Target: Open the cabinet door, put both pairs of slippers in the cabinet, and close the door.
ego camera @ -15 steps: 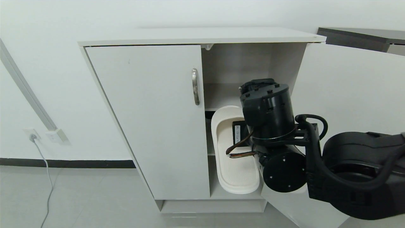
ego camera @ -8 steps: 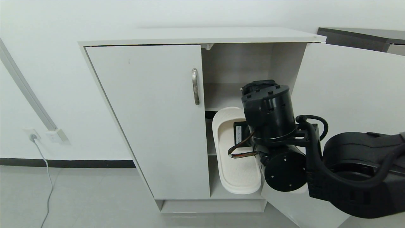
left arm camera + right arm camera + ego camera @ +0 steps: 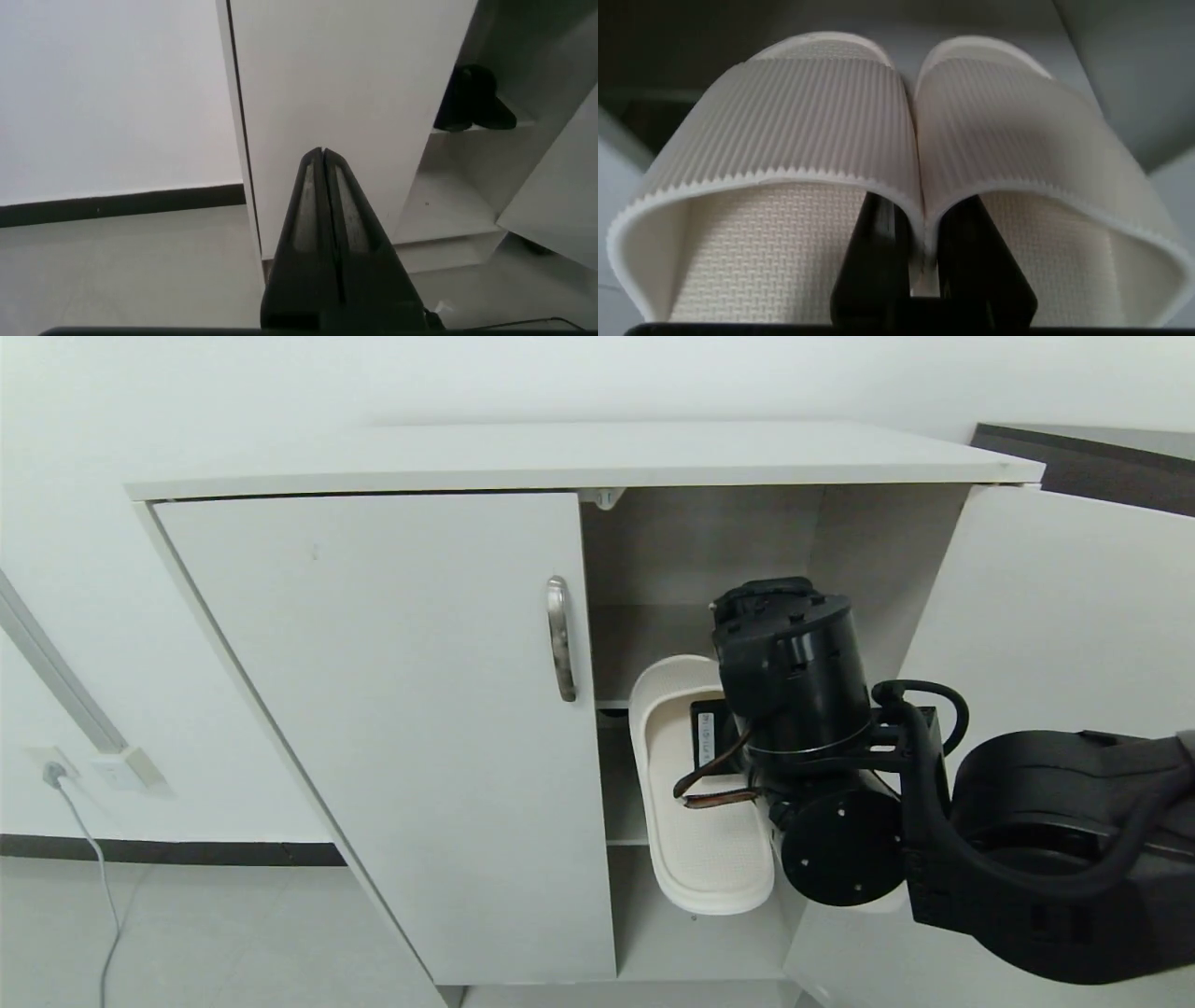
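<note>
The white cabinet (image 3: 560, 457) stands against the wall, its left door (image 3: 392, 728) closed and its right door (image 3: 1055, 616) swung wide open. My right gripper (image 3: 920, 233) is shut on a pair of white slippers (image 3: 695, 803), pinching the two inner straps together (image 3: 906, 140). The pair hangs toes-up in the open right half, in front of the middle shelf. A dark pair of slippers (image 3: 476, 98) rests on a shelf inside. My left gripper (image 3: 322, 159) is shut and empty, low in front of the closed left door.
A metal handle (image 3: 558, 639) sits on the closed door's right edge. A wall socket with a cable (image 3: 56, 775) is low on the left wall. Dark furniture (image 3: 1102, 467) stands behind the open door. Grey floor (image 3: 140, 271) lies before the cabinet.
The head view has shifted; the cabinet now looks larger and lower-cropped. The white slippers sit at about the same height, still held by my right gripper.
</note>
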Robot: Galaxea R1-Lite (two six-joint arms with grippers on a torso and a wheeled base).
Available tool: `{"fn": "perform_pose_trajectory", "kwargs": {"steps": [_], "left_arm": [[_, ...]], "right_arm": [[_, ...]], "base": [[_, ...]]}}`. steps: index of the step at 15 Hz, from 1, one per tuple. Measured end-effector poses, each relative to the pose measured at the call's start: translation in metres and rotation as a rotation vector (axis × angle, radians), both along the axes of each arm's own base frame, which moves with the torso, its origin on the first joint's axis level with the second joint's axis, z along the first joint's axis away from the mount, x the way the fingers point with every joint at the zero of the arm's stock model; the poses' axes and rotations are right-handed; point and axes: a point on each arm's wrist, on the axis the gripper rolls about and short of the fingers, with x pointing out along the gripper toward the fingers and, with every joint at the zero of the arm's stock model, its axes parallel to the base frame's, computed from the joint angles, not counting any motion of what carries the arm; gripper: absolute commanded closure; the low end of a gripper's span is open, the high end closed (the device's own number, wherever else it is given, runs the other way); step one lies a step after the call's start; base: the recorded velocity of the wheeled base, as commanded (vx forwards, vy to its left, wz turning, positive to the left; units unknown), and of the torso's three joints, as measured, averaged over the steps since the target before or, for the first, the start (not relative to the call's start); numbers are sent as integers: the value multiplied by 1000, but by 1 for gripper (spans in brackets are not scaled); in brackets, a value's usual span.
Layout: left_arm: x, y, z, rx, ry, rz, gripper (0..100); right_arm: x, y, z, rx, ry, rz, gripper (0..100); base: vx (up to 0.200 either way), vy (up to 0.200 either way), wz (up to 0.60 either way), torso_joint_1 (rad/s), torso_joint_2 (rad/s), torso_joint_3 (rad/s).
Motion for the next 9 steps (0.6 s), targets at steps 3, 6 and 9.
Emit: {"fn": "perform_pose_trajectory", "kwargs": {"steps": [3, 6, 9], "left_arm": [[0, 0, 0, 0, 1, 1, 100], [0, 0, 0, -1, 1, 1, 100], [0, 0, 0, -2, 1, 1, 100]], "right_arm": [[3, 0, 0, 5, 3, 11, 100], [13, -2, -2, 12, 12, 12, 100], [30, -1, 6, 39, 1, 16, 100]], "base": [[200, 0, 0, 1, 2, -2], [0, 0, 0, 0, 0, 0], [0, 0, 0, 0, 0, 0]]}}
